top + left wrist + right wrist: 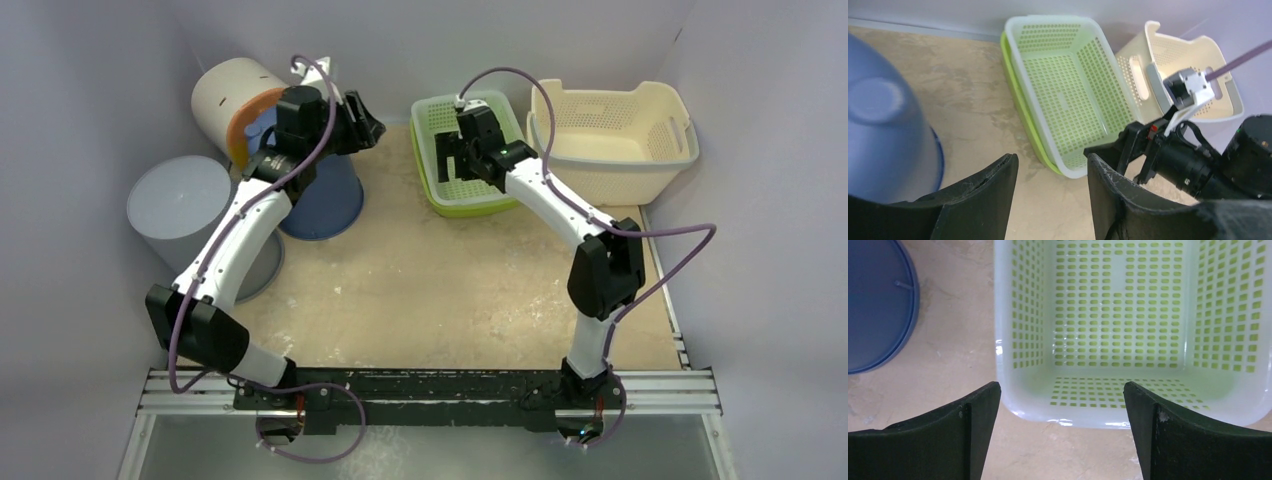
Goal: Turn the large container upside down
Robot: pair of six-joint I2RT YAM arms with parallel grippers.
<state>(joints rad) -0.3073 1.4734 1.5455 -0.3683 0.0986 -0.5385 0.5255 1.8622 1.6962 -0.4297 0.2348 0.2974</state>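
Several containers stand on the table, and I cannot tell for sure which one is the large container. A cream laundry basket (610, 140) (1198, 55) stands upright at the back right and is the biggest upright one. Beside it, a white perforated basket sits nested in a green one (425, 120) (1058, 90) (1098, 315), also upright. My right gripper (452, 162) (1060, 386) hangs open just over its near rim, holding nothing. My left gripper (368, 125) (1052, 159) is open and empty above the table, next to an upside-down blue bucket (330, 200) (878, 125) (873, 305).
A grey bucket (180, 205) stands upside down at the far left. A white cylinder with an orange rim (230, 95) lies on its side at the back left. The right arm (1193, 165) crosses the left wrist view. Walls close the table on three sides.
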